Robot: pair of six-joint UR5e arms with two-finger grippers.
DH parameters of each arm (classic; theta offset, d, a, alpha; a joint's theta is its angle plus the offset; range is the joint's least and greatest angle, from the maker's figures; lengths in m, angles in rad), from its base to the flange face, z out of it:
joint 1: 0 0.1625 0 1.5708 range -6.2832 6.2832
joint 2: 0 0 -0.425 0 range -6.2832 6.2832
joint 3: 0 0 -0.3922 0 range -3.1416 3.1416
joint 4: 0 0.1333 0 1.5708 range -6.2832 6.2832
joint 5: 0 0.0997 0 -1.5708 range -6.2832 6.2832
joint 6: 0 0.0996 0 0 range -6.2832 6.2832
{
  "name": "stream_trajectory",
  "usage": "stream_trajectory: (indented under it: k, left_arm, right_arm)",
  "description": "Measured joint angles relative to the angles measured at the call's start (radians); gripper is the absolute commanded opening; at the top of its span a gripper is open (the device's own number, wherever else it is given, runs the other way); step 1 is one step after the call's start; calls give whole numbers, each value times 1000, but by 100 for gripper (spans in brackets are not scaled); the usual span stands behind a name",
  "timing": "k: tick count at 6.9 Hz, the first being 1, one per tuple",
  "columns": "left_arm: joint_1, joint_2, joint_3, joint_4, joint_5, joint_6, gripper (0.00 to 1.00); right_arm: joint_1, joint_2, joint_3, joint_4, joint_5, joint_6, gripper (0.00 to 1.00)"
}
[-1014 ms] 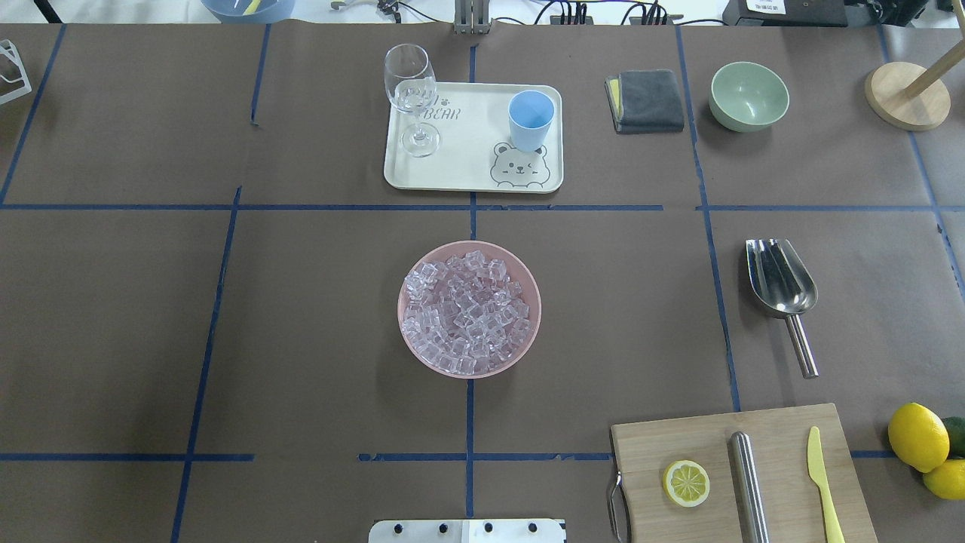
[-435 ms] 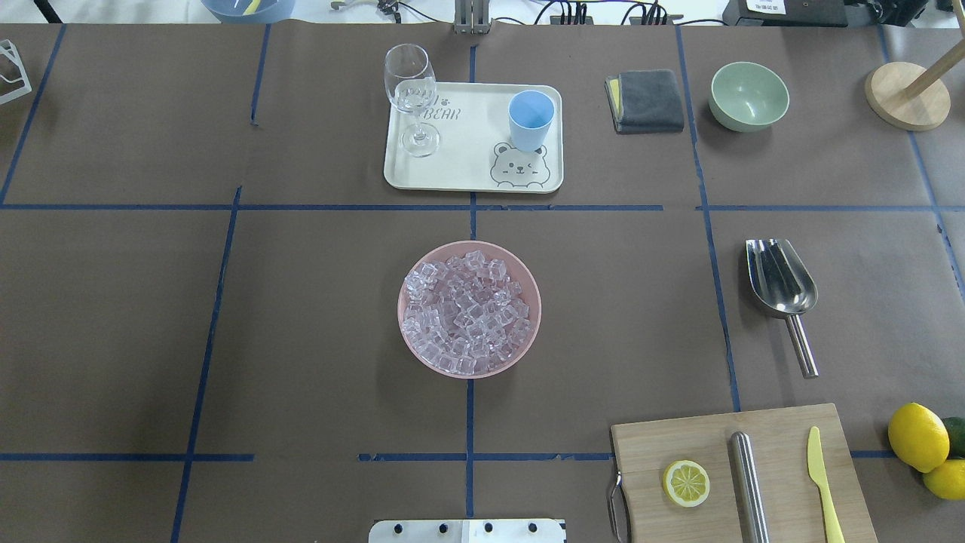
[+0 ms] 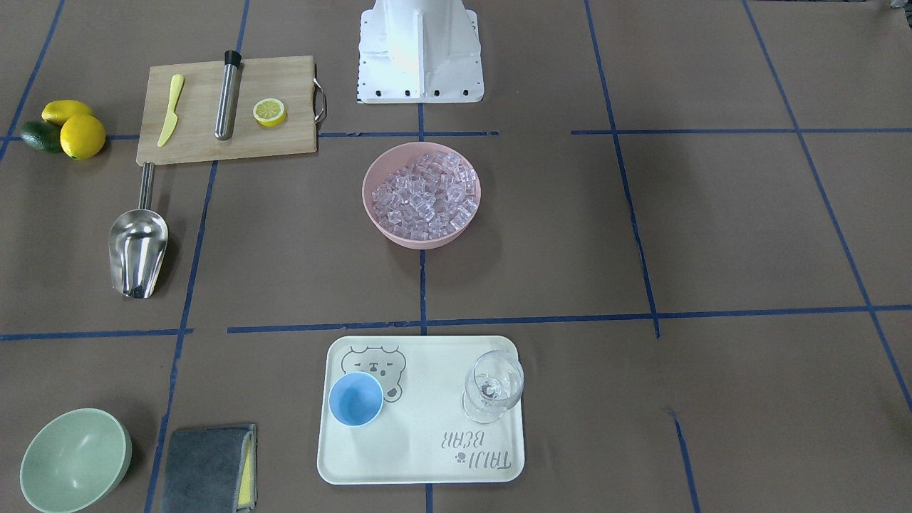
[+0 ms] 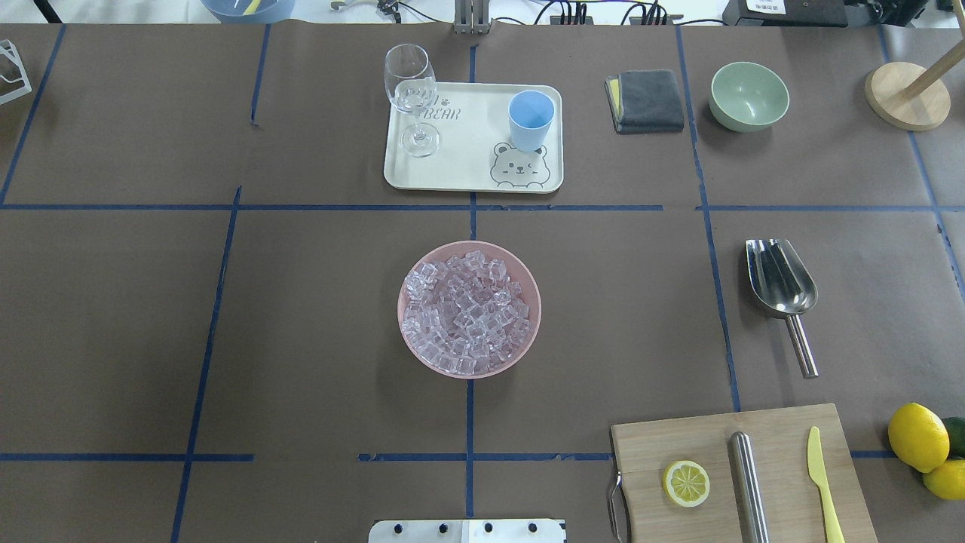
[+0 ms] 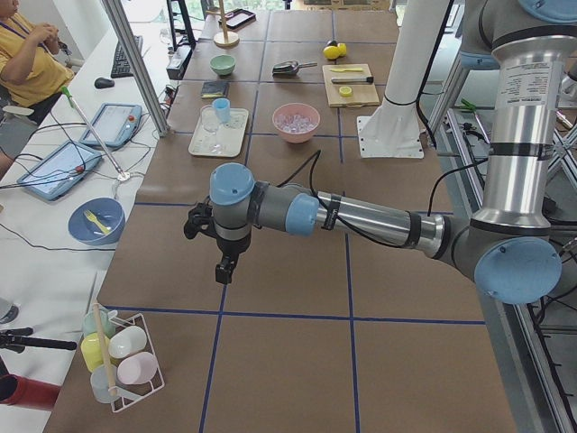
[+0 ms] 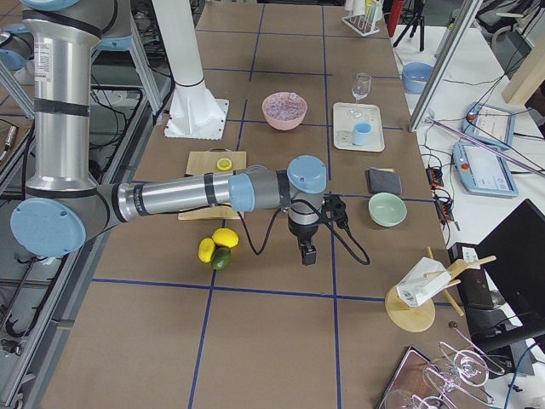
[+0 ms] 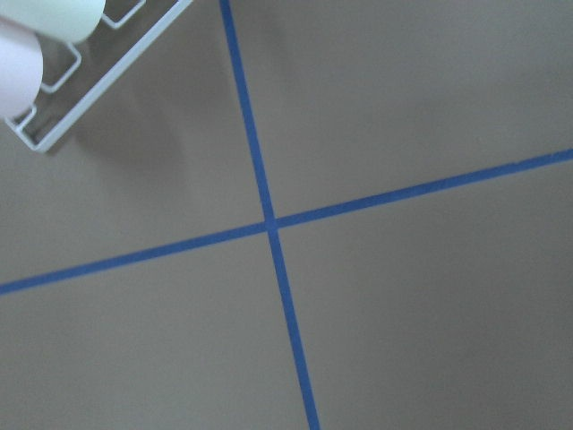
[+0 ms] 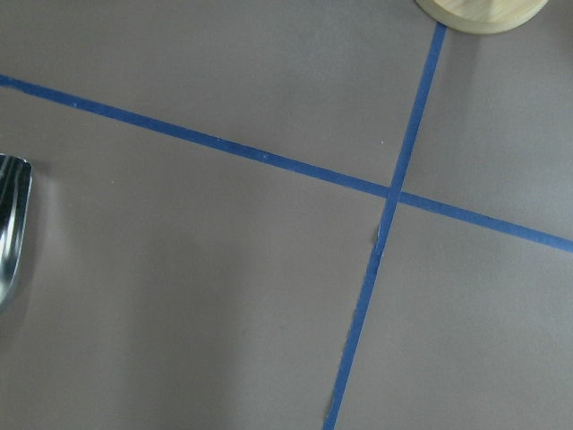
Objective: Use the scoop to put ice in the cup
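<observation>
No item on the desk (image 4: pixel 301 339) has shifted since the earlier overhead frames. The ice (image 4: pixel 469 311) fills a pink bowl (image 4: pixel 400 317) at the centre of the desk. The scoop (image 4: pixel 780 286) lies flat toward the desk's right edge, untouched, with its trough pointing to the far edge and its handle to the robot's edge. The cup (image 4: pixel 531 119) stands upright on a cream tray (image 4: pixel 467 170) at the middle of the far edge, well apart from a wine glass (image 4: pixel 411 90) on the same tray. The left gripper (image 5: pixel 225 269) hangs over bare desk near the left end. The right gripper (image 6: pixel 306 253) hangs over the right end, near the lemons (image 6: pixel 225 238). Both appear only in the side views, so how far either is open cannot be told.
</observation>
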Motion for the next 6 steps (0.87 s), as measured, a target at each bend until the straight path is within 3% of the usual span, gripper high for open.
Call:
stream_trajectory:
  k: [1,3,6]
  left_arm:
    - [2,-42,-7,-28,-30,-1,100]
    - [16,-89,18,-218,-67,-15,100]
    - [160,-101,35,-488,-75,-124,100]
  right_arm:
    - [-3,13,-2,0,1,32,100]
    - [-5,31,-2,-1,2,53,100]
    - [-6,39,-3,-1,3,54,100]
